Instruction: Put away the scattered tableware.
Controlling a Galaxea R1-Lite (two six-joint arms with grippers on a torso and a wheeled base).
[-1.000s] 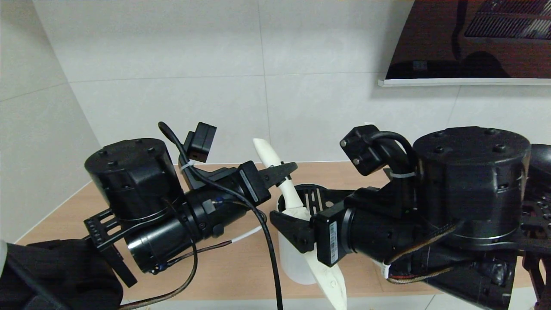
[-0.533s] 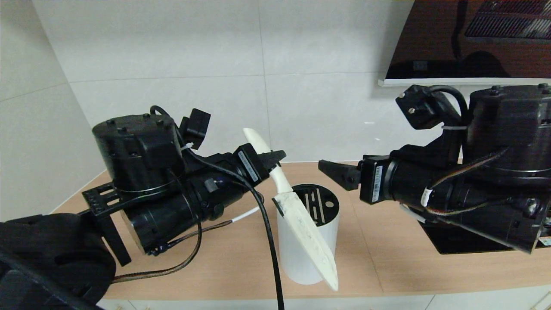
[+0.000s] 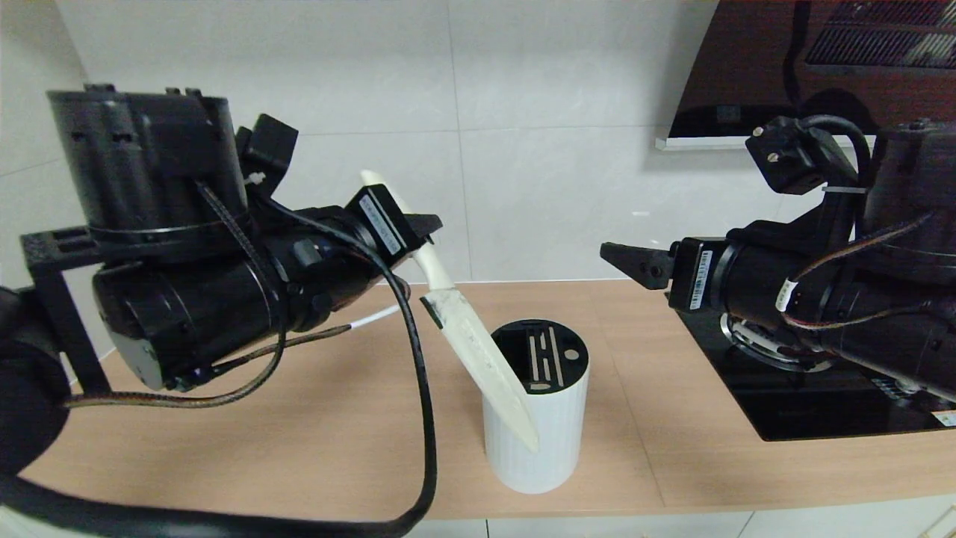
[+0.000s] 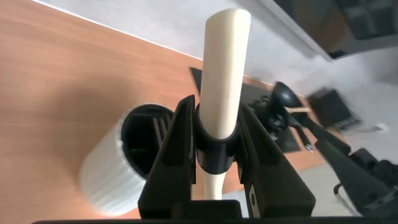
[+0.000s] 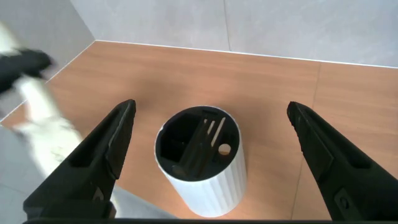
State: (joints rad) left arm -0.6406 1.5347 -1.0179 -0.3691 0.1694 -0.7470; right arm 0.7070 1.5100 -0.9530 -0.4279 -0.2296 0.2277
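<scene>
Gripping the white knife (image 3: 478, 359) by its handle, the left gripper (image 3: 418, 235) hangs above and left of the slotted holder (image 3: 549, 441) on the counter (image 3: 299, 418). The blade slants down to the right, its tip in front of the holder's left wall, below the rim. It probably needs lifting upright over a slot. The right gripper (image 3: 627, 265), wide and empty, hovers right of the holder.

**Colours and patterns on view**

Knife (image 3: 478, 359): cream handle and blade, grey speckling near the heel.
Holder (image 3: 553, 448): white, vertically ribbed wall; black slotted top.
Tabletop (image 3: 299, 433): light brown wood grain.
Hob (image 3: 821, 411): glossy black.
Wall tiles (image 3: 523, 112): pale grey.
</scene>
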